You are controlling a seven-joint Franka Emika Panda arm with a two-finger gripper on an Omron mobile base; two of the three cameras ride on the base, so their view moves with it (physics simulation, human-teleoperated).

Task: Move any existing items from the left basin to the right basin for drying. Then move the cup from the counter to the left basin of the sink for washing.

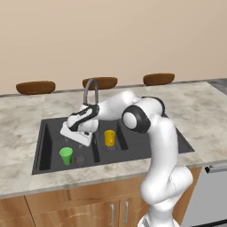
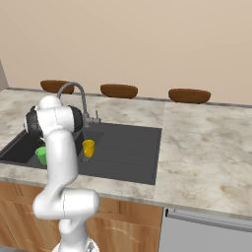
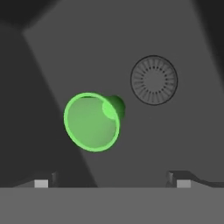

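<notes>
The green cup [image 1: 66, 155] stands upright on the floor of the left basin [image 1: 48, 148], beside the round drain [image 1: 80, 158]. From the hand view I look down into the cup [image 3: 92, 121], with the drain [image 3: 154, 80] up and to its right. My gripper [image 1: 73, 139] hangs just above the cup, open and holding nothing; its fingertips [image 3: 41, 183] sit wide apart at the bottom of the hand view. A yellow-orange cup [image 1: 109, 138] stands in the right basin [image 1: 103, 153]. In the right base view the arm partly hides the green cup [image 2: 41, 155].
The grey gooseneck faucet [image 1: 91, 88] rises behind the sink, close to my forearm. Three brown bowl-like shapes [image 1: 35, 87] line the far edge of the counter [image 1: 195, 115]. A grey appliance front [image 1: 208, 195] sits under the counter at the right.
</notes>
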